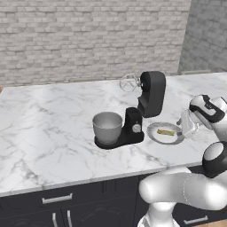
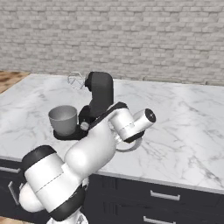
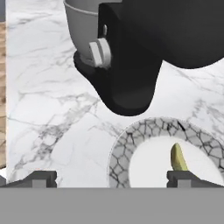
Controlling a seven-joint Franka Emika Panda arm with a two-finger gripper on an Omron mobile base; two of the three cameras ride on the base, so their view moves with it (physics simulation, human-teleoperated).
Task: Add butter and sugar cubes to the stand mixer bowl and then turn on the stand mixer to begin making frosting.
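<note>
The arm (image 2: 65, 166) is built of glossy white, rounded tubular segments joined by dark, near-black bands (one joint cap ends in a black disc with a pale ring). The hand carries two small, dark grey, blocky fingertips (image 3: 41, 178).

The black stand mixer (image 2: 98, 103) stands on the white marble worktop (image 2: 183, 127) with its head tilted up, wire whisk (image 2: 75, 81) raised toward the brick wall (image 2: 131, 39). The grey stand mixer bowl (image 2: 63, 119) sits on its base. The white arm (image 2: 87, 153) crosses in front.
</note>
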